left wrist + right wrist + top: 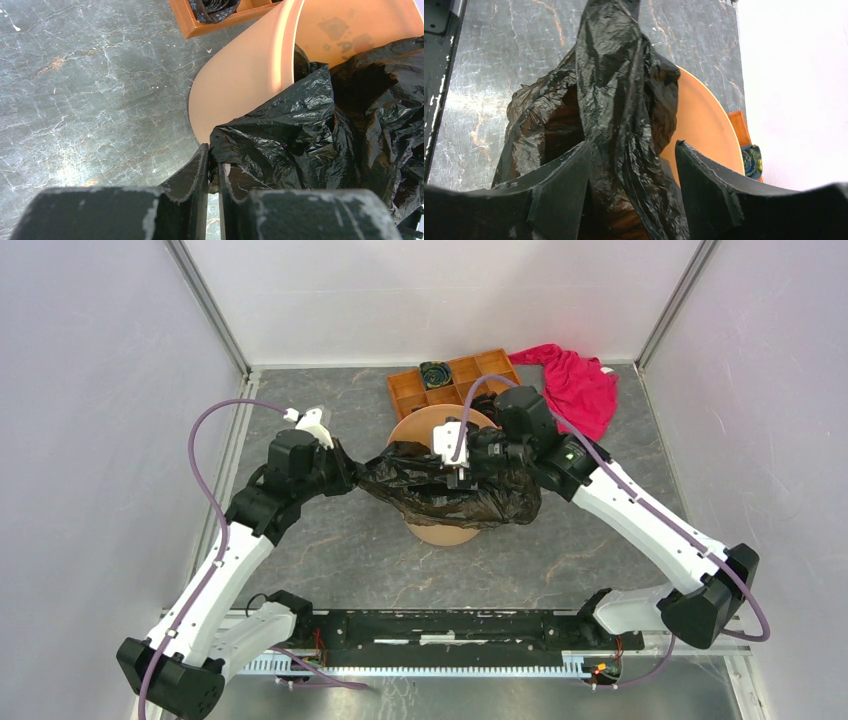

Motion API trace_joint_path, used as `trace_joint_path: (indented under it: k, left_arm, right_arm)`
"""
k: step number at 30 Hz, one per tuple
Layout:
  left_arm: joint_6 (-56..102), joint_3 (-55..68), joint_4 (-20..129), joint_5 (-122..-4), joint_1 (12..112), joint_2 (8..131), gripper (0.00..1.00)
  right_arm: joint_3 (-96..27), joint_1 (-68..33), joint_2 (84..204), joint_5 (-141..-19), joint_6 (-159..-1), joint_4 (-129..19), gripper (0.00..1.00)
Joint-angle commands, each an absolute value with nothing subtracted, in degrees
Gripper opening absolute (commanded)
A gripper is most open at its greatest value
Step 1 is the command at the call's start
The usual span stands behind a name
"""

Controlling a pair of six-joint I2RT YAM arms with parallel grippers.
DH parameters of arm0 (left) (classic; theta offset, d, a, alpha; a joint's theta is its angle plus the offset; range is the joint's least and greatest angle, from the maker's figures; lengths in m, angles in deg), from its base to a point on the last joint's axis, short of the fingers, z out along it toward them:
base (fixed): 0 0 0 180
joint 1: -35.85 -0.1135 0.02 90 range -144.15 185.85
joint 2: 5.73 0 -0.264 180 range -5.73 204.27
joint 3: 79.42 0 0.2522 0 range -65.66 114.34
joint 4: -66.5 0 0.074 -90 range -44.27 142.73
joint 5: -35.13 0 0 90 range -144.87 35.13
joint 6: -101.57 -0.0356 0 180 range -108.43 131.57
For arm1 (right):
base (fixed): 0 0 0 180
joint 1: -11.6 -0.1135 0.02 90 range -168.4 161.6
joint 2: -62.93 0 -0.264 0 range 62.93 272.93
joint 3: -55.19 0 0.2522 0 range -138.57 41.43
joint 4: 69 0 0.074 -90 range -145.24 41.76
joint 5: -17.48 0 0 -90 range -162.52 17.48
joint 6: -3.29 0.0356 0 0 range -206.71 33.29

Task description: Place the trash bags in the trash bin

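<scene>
bag [470, 490]: black film draped over the bin [442, 533], spilling past its right rim | left gripper [214, 162]: pressed together, pinching the bag's left corner just beside the bin wall | right gripper [633, 150]: fingers spread, film hanging between them | tray [470, 375] and red cloth [575, 385]: behind the bin

Grey marbled table [330, 550], orange compartment tray [492, 366] at far edge, coiled dark roll [436, 373] inside, red cloth [575, 385] beside

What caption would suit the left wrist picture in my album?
Left tool pinches the edge of a crinkled black trash bag lying against the light-orange trash bin.
</scene>
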State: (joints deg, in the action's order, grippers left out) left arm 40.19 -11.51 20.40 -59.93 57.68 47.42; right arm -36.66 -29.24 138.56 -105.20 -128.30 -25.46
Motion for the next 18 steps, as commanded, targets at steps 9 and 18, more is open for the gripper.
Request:
trace_joint_path:
  k: [9, 18]
  left_arm:
    - [40.15, -12.8, 24.09, -61.83, 57.39, 46.67, 0.17]
    - [40.04, -12.51, 22.9, -61.87, 57.39, 46.3, 0.17]
  right_arm:
    - [-30.32, -30.55, 138.11, -94.21, -129.72, -37.63, 0.13]
    - [-28.22, -28.65, 137.7, -78.53, -118.37, -52.59, 0.0]
